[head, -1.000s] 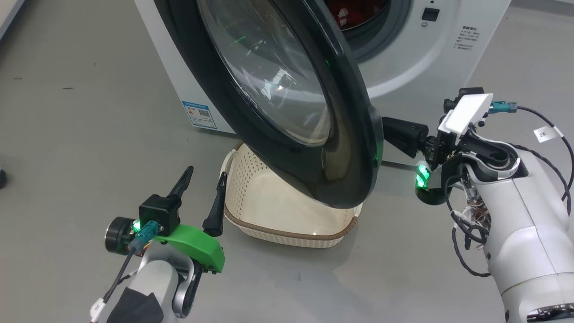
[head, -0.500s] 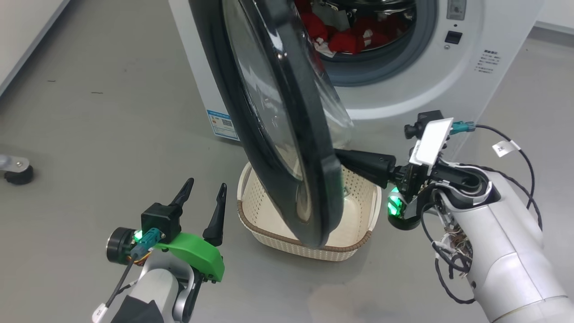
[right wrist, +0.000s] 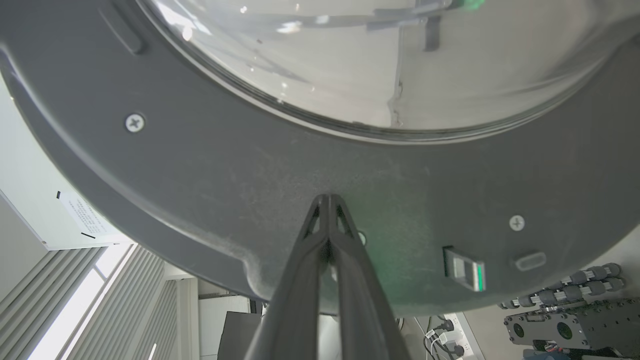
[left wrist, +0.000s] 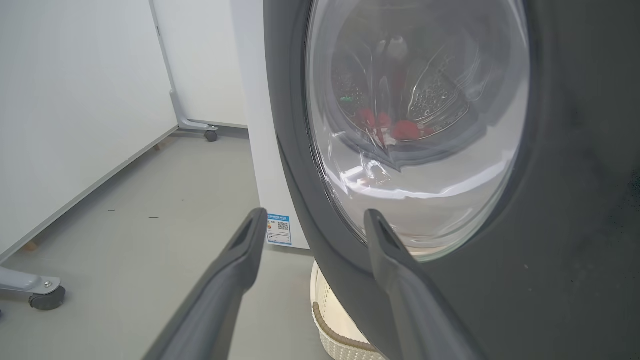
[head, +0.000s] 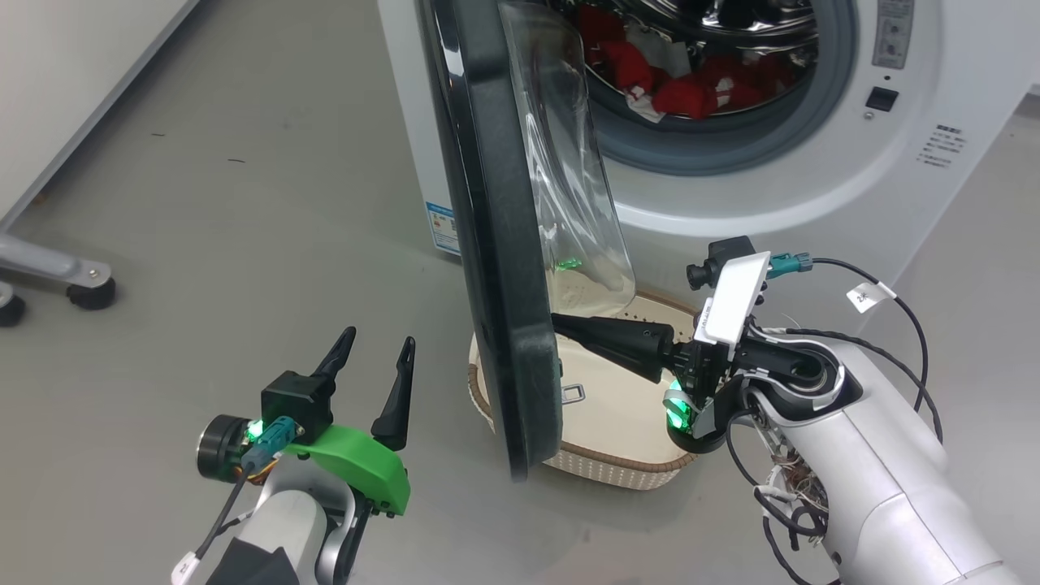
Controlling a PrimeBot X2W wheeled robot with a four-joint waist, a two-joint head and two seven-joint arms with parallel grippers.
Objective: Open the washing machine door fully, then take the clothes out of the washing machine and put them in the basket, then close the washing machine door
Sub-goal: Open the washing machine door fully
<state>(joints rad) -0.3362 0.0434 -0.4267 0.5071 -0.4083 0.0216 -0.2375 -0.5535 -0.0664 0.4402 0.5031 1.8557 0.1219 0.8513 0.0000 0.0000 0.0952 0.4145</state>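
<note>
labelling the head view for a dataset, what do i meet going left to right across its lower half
wheeled grey foot → left gripper, open → washing machine door, seen edge-on → right gripper, shut, tips at the door's inner face → white forearm

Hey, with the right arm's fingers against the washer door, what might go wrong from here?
1. The right gripper, fingers shut, only presses its tips against the inner rim of the washing machine door, so it may slip off the smooth plastic.
2. The left gripper sits open on the door's outer side; a wider swing might strike it.
3. The basket lies under the door's lower edge and might get scraped.
</note>
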